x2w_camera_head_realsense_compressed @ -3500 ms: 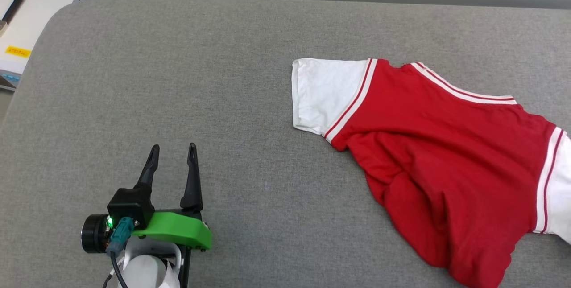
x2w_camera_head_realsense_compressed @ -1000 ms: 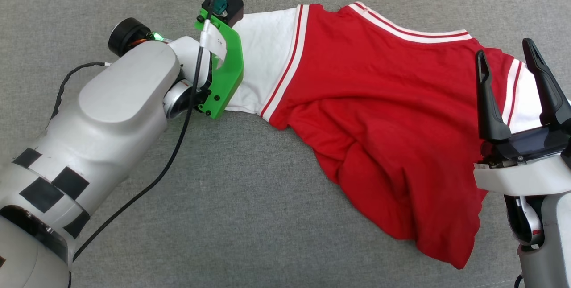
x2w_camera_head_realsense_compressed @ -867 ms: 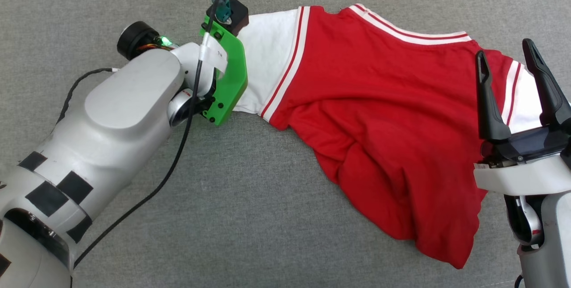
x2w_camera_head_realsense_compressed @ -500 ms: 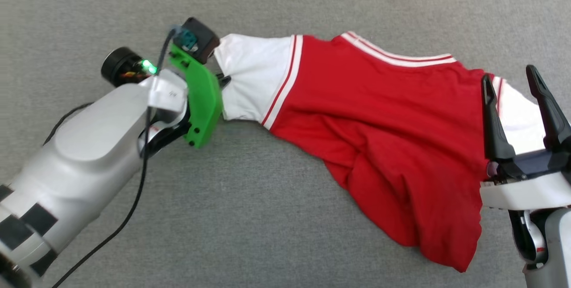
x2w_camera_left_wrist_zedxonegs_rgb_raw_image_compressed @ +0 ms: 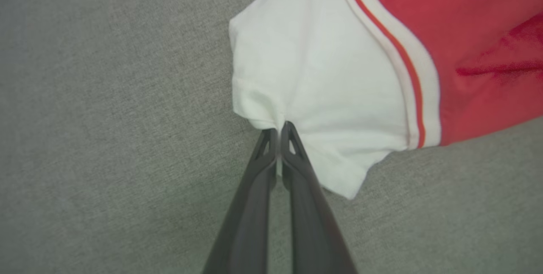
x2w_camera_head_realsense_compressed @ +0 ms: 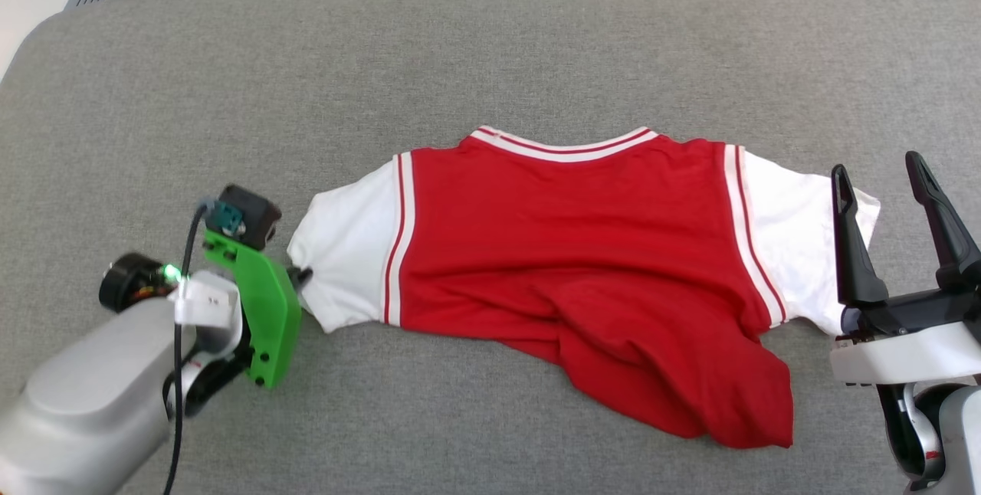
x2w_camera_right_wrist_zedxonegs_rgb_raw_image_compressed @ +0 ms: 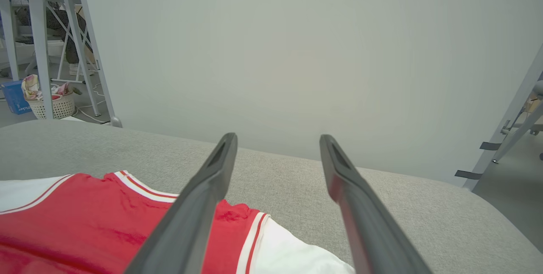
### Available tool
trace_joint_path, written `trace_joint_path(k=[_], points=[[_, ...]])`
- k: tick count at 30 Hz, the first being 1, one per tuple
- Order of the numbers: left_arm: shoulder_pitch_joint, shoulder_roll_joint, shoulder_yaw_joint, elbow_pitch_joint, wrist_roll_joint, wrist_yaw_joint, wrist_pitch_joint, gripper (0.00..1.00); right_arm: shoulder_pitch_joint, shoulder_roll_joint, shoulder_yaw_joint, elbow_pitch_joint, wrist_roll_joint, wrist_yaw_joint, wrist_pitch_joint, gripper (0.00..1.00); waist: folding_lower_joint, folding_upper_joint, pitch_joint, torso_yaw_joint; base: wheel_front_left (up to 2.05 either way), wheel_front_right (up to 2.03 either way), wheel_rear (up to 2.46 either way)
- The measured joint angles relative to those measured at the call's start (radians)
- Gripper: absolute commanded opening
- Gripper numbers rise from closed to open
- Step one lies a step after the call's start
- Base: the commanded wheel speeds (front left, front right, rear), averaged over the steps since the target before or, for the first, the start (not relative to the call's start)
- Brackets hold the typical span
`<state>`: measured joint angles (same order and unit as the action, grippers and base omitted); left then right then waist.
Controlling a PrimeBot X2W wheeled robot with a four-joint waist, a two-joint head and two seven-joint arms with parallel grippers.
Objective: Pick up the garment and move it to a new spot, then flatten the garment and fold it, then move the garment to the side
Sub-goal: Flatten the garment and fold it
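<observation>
The left claw (x2w_camera_left_wrist_zedxonegs_rgb_raw_image_compressed: 278, 130) pinched the sleeve hem (x2w_camera_left_wrist_zedxonegs_rgb_raw_image_compressed: 259, 115) of the red, white-sleeved jersey garment (x2w_camera_head_realsense_compressed: 567, 234); the right claw (x2w_camera_head_realsense_compressed: 875, 167) hovered spread. A low, steady pull would avoid bunching.

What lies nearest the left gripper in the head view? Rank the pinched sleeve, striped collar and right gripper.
1. Pinched sleeve, in the left gripper, left side.
2. Striped collar, middle, far edge.
3. Right gripper, far right.
</observation>
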<state>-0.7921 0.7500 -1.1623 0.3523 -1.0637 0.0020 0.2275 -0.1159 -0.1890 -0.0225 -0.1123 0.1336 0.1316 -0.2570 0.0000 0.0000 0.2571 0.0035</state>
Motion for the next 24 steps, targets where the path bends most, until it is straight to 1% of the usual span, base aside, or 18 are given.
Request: trace_joint_path(k=[3,8,9,10,13,16,17,20,24], points=[[0.045,-0.008,-0.008,0.02,-0.023,0.008,-0.004,0.0,0.004,0.0,0.0,0.01,0.0,0.0,0.0,1.0,0.0,0.0,0.001,0.001,0.0,0.0,0.0],[0.068,-0.05,-0.012,0.083,-0.048,0.007,-0.019,0.0,0.008,0.0,0.0,0.024,0.0,0.0,0.0,1.0,0.0,0.0,-0.003,0.0,0.0,0.0,0.0],[0.07,-0.058,-0.01,0.098,-0.051,0.007,-0.021,0.26,0.009,0.0,-0.001,0.026,0.0,0.0,0.0,1.0,0.0,0.0,-0.006,0.001,0.0,0.0,0.0],[0.07,-0.063,-0.008,0.108,-0.053,0.006,-0.025,1.0,0.011,0.0,-0.001,0.026,0.0,0.0,0.0,1.0,0.0,0.0,-0.009,0.002,0.0,0.0,0.0],[0.07,-0.074,0.001,0.127,-0.053,0.002,-0.057,1.0,0.023,0.0,-0.009,0.031,0.0,0.0,0.0,1.0,0.0,0.0,-0.023,0.006,0.0,0.0,0.0],[0.066,-0.061,0.029,0.115,-0.054,0.0,-0.087,1.0,0.036,0.001,-0.018,0.031,0.001,0.0,0.0,1.0,0.0,0.0,-0.041,0.014,0.0,0.0,0.0],[0.06,-0.052,0.039,0.106,-0.056,-0.002,-0.091,1.0,0.038,0.002,-0.019,0.031,0.001,0.0,0.0,1.0,0.0,0.0,-0.045,0.016,0.0,0.0,0.0],[0.011,0.002,0.081,0.065,-0.056,-0.002,-0.105,1.0,0.043,0.008,-0.019,0.029,0.002,0.0,0.0,1.0,0.0,0.0,-0.06,0.024,0.0,0.0,0.0],[-0.072,0.061,0.123,0.012,-0.056,0.003,-0.092,1.0,0.044,0.011,-0.017,0.026,0.002,0.0,0.0,1.0,0.0,0.0,-0.065,0.029,0.0,0.0,0.0]])
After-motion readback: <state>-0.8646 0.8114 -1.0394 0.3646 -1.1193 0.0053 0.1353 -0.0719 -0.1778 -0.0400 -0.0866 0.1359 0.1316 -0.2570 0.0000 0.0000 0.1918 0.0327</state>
